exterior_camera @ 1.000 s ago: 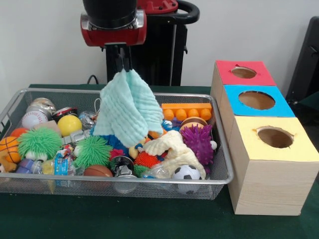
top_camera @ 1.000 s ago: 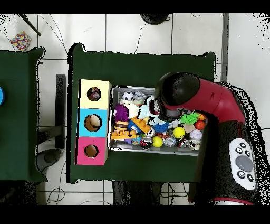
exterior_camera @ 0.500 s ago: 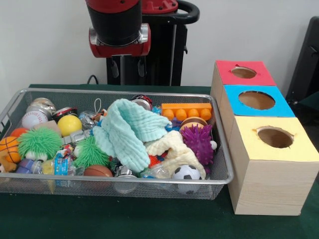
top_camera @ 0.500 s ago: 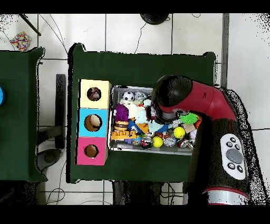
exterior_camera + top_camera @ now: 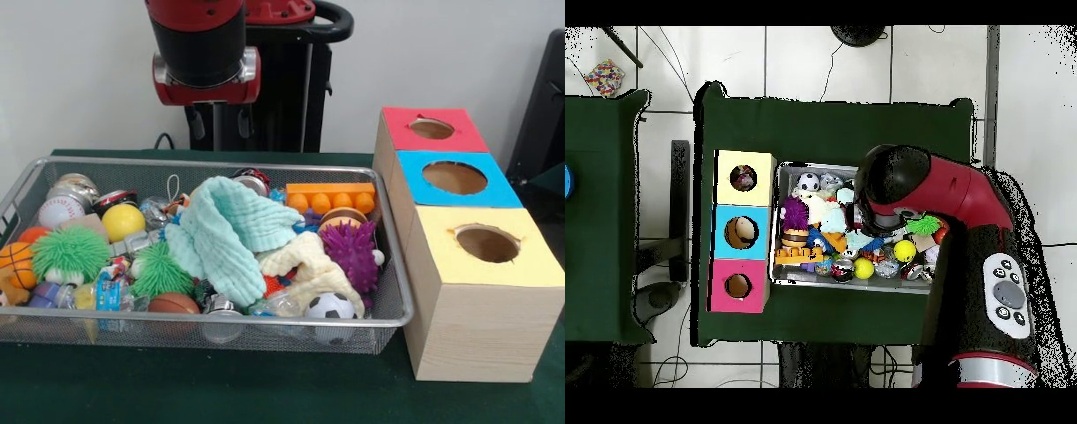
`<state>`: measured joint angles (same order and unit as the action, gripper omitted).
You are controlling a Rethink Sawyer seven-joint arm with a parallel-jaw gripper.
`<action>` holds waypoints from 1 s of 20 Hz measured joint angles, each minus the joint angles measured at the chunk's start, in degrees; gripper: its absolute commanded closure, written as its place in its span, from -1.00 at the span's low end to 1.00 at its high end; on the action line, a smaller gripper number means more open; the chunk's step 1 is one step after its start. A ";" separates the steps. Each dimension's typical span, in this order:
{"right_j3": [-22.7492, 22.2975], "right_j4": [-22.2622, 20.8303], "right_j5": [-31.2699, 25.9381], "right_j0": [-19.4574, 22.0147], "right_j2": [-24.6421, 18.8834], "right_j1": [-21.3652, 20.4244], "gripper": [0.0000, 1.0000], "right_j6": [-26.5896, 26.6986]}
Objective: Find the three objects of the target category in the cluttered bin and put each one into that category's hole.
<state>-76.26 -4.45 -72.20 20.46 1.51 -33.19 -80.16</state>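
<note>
Bin [image 5: 388, 291]: wire basket on the green desk [image 5: 265, 389], still crowded with balls, spiky toys and cloths.
Boxes [image 5: 477, 291]: red, blue and yellow tops, one hole each, just beside the bin; overhead, something shows inside the yellow hole [image 5: 743, 178] and the blue hole [image 5: 741, 232], so some sorting looks done.
Arm [image 5: 201, 44]: raised above the bin's middle.
Cloth [image 5: 228, 231]: mint, draped loose over the toys mid-bin, apart from the claw.
Claw [image 5: 216, 124]: fingers hang parted, holding nothing.
Left: target category unclear; next pick not yet begun.
</note>
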 measured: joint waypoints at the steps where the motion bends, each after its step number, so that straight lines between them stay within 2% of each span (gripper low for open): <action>1: 0.26 -0.34 0.00 -0.02 0.36 0.08 -1.00 0.00; 8: 3.20 -2.68 0.00 0.01 3.58 0.49 -1.00 0.00; 20: 8.16 -2.76 -0.01 -0.08 5.39 1.38 -1.00 -0.10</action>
<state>-68.10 -7.21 -72.22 20.39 6.90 -31.81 -80.26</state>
